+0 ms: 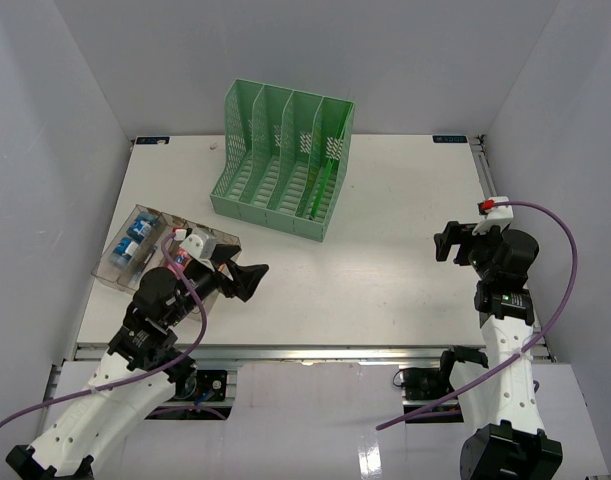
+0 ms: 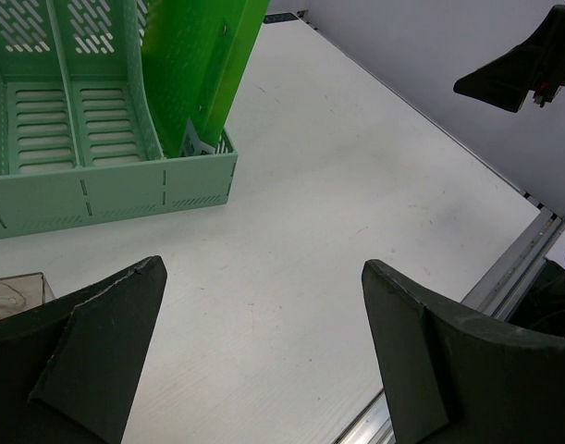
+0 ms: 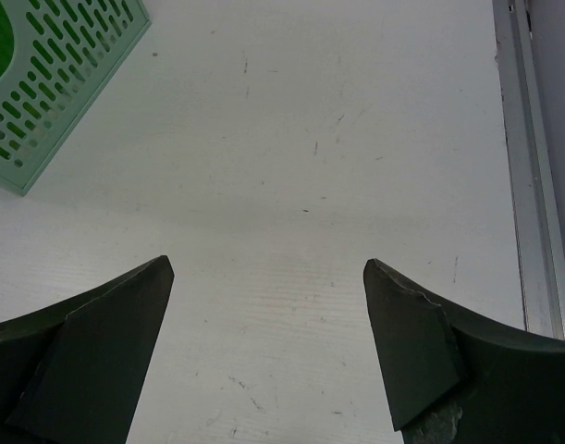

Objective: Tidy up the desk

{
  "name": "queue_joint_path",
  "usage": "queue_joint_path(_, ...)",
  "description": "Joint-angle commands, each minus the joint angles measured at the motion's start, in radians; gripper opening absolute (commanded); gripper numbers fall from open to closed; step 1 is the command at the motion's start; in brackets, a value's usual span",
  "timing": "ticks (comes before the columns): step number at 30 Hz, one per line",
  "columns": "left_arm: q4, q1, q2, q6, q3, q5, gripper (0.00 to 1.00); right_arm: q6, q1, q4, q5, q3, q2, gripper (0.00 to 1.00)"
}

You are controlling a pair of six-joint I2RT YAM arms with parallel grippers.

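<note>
Arms (image 1: 135,350) (image 1: 505,335) bent, hovering above the desk (image 1: 385,270), left fingers (image 2: 97,361) and right fingers (image 3: 421,342) both spread wide

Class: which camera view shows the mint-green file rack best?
The top external view: it takes in the whole file rack with all four compartments and a bright green folder in the rightmost one. The left wrist view shows only its lower right end with the folder. The right wrist view catches just one corner.

On the desk (image 1: 385,275) the file rack (image 1: 241,150) stands far-middle, a folder (image 1: 323,170) in its rightmost slot — tray (image 1: 107,268) near-left.
</note>
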Motion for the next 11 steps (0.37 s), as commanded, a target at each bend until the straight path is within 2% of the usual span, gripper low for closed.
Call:
queue_joint_path(1, 0.006, 0.000, -0.008, -0.001, 0.016, -0.010, 0.98, -0.008, -0.004, 0.048, -0.029, -0.005, -0.008, 0.90)
queue_joint_path(11, 0.006, -0.002, -0.012, -0.001, 0.015, -0.023, 0.98, -0.016, -0.004, 0.047, -0.058, -0.009, -0.012, 0.90)
